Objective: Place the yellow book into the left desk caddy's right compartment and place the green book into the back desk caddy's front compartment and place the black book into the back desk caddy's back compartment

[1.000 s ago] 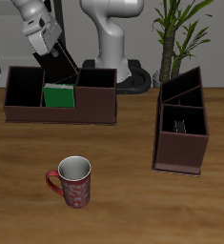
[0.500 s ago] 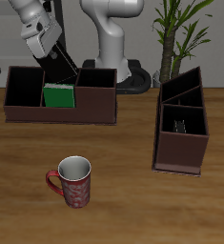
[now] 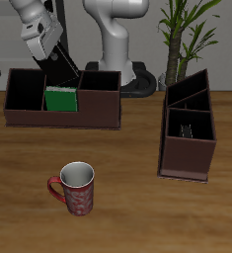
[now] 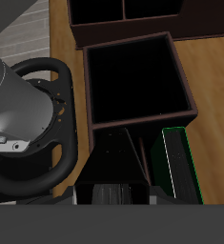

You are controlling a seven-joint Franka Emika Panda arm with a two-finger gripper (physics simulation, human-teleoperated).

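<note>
the gripper (image 3: 54,61) is pinching the black book (image 3: 64,67), holding it tilted over the back desk caddy (image 3: 63,111), right above the back pocket. the green book (image 3: 60,99) is standing in the front compartment (image 3: 60,103). a red mug (image 3: 75,187) is sitting nearer the table's front edge. the yellow book (image 3: 187,129) is lying inside the left desk caddy (image 3: 188,148). there is no writing to read.

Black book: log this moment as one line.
black book | held tilted in gripper jaws | over back desk caddy | green book in front compartment
</note>
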